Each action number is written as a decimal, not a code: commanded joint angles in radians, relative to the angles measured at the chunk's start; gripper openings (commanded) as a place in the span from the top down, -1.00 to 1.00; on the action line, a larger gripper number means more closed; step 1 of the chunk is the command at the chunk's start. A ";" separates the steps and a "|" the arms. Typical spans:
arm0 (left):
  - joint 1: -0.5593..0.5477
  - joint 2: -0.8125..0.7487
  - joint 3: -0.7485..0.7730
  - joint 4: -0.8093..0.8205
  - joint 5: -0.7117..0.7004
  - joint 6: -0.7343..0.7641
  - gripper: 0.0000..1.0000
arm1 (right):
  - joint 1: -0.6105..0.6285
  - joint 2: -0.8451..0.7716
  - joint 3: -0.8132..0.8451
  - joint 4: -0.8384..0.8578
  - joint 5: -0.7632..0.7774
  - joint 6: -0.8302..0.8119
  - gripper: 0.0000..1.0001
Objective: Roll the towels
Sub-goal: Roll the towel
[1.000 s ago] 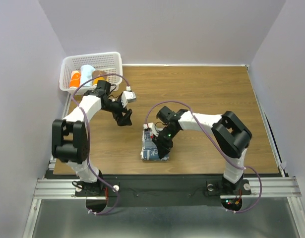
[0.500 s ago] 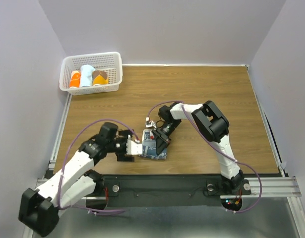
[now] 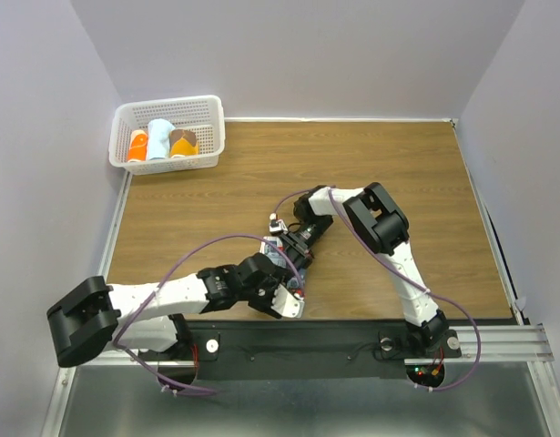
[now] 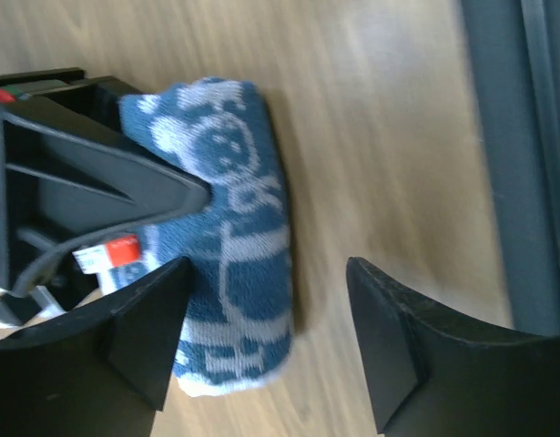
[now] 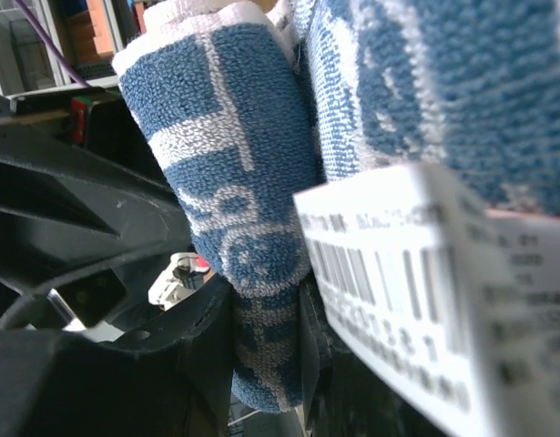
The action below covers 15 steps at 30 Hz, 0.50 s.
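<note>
Left wrist view: the left gripper [image 4: 266,273] is spread wide and grips nothing. Its two dark fingers [image 4: 143,337] stand either side of the towel [image 4: 239,246], one at the lower left of the frame and one at the lower right. The towel is rolled into a short, thick bundle, navy blue with pale motifs. It lies on the wooden table [image 3: 380,173] close to the near edge. The bundle sits just beside the left-hand finger, with bare wood between it and the other finger.

From above, the left arm lies low along the bottom of the frame, reaching toward the centre. The right gripper [image 3: 289,255] comes at the bundle from the far side. Up close in its own wrist view, blue terry fills the frame, and a white barcode label [image 5: 416,282] hangs at the right. A fold of cloth runs down between dark finger parts, so this gripper appears to be closed on the towel.

In the upper left of the overhead frame stands a white basket [image 3: 211,114]. It holds an orange roll [image 3: 137,144], a light-blue roll [image 3: 158,138] and a brown-and-orange roll [image 3: 182,141].
</note>
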 commanded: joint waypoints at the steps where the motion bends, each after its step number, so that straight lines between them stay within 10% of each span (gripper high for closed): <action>1: -0.041 0.076 -0.021 0.181 -0.182 0.004 -0.55 | -0.016 0.059 0.001 -0.028 0.057 -0.028 0.57; 15: -0.042 0.205 -0.013 0.089 -0.161 -0.033 0.54 | -0.025 0.045 -0.006 -0.048 0.065 -0.040 0.40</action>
